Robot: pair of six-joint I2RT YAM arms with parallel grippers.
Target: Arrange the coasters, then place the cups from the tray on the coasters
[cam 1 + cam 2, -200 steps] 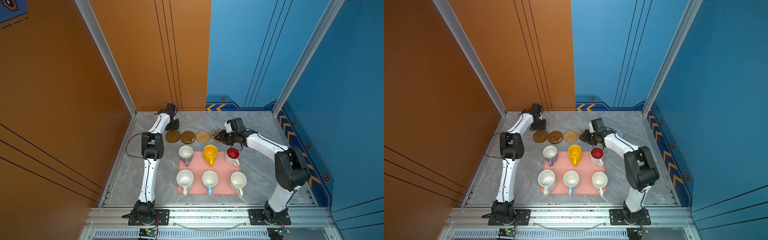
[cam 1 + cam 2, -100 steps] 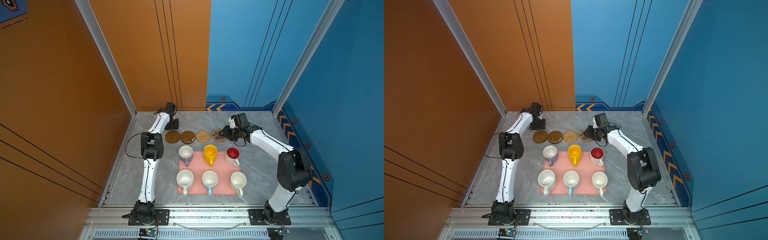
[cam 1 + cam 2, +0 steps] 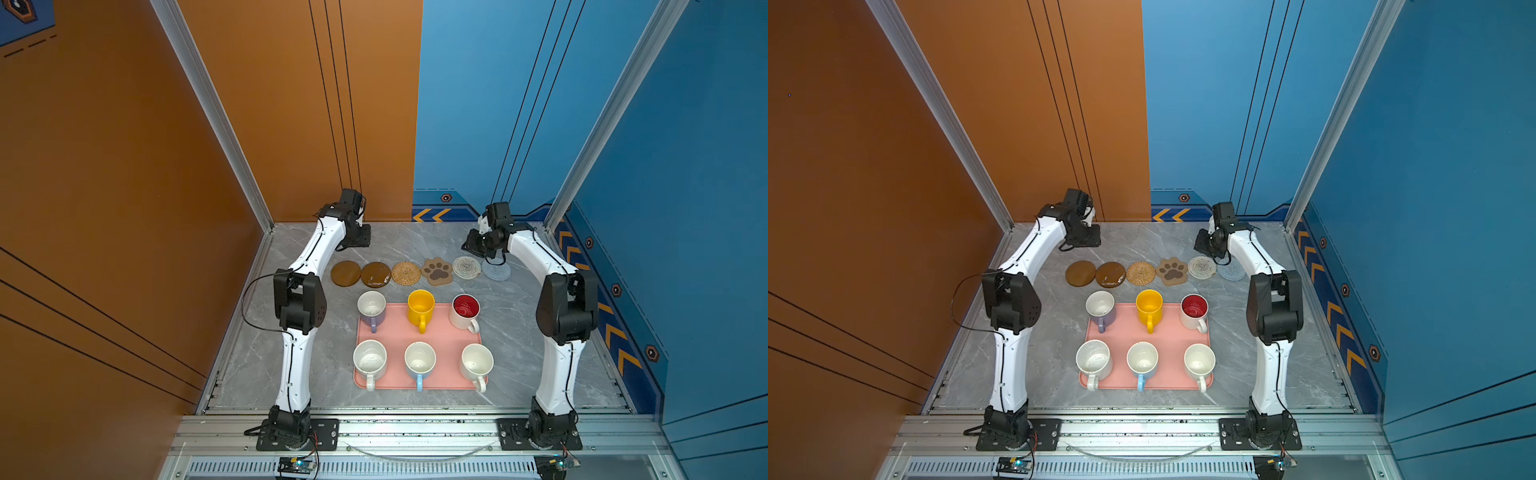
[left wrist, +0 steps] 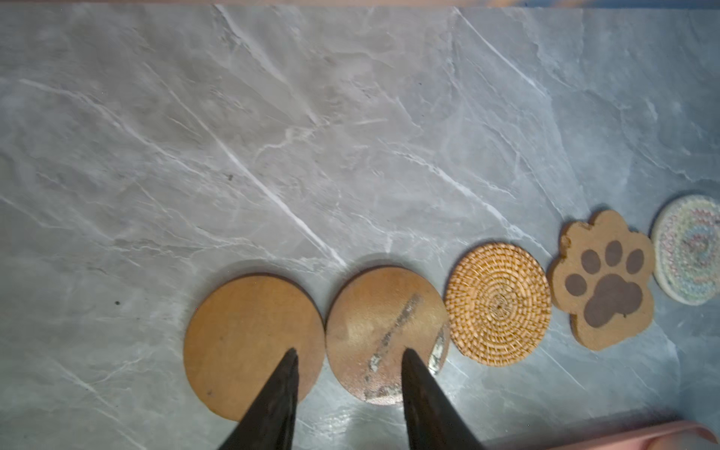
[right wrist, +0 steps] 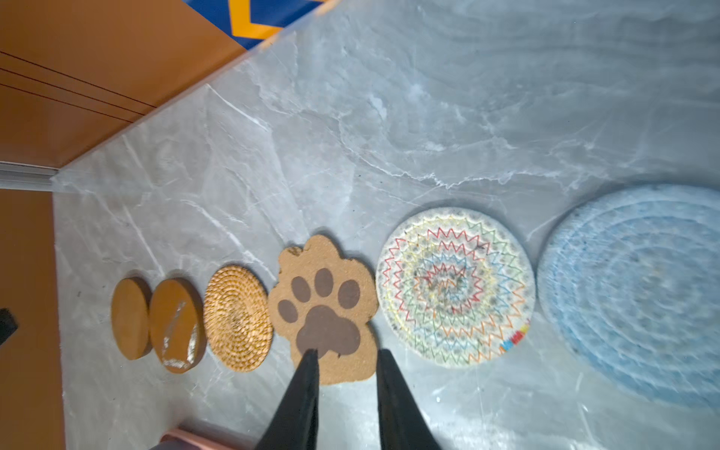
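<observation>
Your left gripper (image 4: pixel 349 354) is released: jaws apart, nothing between them. In the left wrist view one tip hangs over the plain brown disc coaster (image 4: pixel 253 346) and one over the scuffed brown disc coaster (image 4: pixel 385 331). Both top views put it at the far left of the grey marbled tabletop (image 3: pixel 415 243), behind the coaster row.

Your right gripper (image 5: pixel 347 354) is loose too, with a narrower gap and nothing pinched. In the right wrist view its tips sit over the edge of the tan paw-shaped coaster (image 5: pixel 325 307). I cannot tell if they touch it. In both top views it is at the far right, behind the row.

All six coasters lie flat in one row across the table, beyond the tray, each just beside the next. Left to right:
- plain brown disc
- scuffed brown disc
- tan rattan round coaster (image 3: pixel 406 273)
- paw
- white woven round coaster (image 3: pixel 466 267) with coloured zigzag stitching
- pale-blue woven round coaster (image 3: pixel 496 270), partly behind the right arm's cable

The large pink rectangular tray (image 3: pixel 440 336) sits mid-table, nearer the arm bases. All six mugs stand upright on it with handles toward the near edge.
- Far row: lilac mug (image 3: pixel 371 305), yellow mug (image 3: pixel 420 306), white mug with red inside (image 3: pixel 466 309).
- Near row: speckled white mug (image 3: pixel 369 359), light blue mug (image 3: pixel 420 359), plain white mug (image 3: pixel 477 362).

No mug is on a coaster yet.
</observation>
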